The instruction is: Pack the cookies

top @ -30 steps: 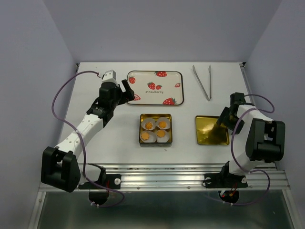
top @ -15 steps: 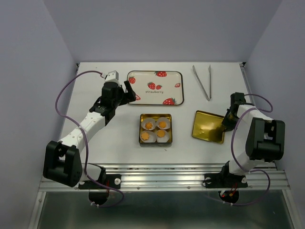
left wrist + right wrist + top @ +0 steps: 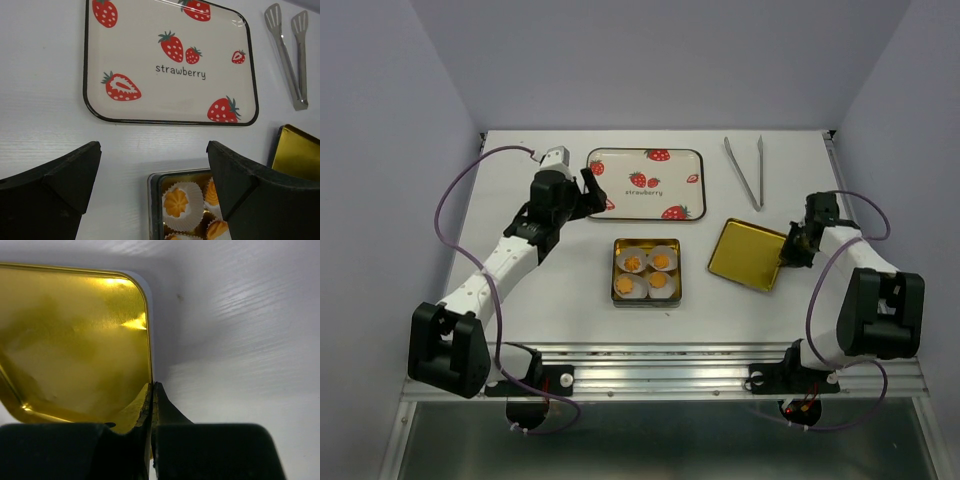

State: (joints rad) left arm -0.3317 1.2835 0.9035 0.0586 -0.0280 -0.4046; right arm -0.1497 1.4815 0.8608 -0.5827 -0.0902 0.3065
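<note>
I read the cookies, four in paper cups, inside the open square tin at mid-surface. Just right of it, my right hand is clamped on the tilted gold lid at its edge. My left hand hangs spread wide beside the strawberry tray.

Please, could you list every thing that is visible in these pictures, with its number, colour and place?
cookies: four, orange-yellow, one in each paper cup
paper cups: four, white, inside the tin
tin: one, square, gold inside, middle of the table
lid: one, gold, right of the tin
tray: one, cream with red strawberries, behind the tin
tongs: one pair, silver, back right
table: one, white
left fingers: black, open, by the tray's left end
right fingers: black, shut on the lid's edge
</note>
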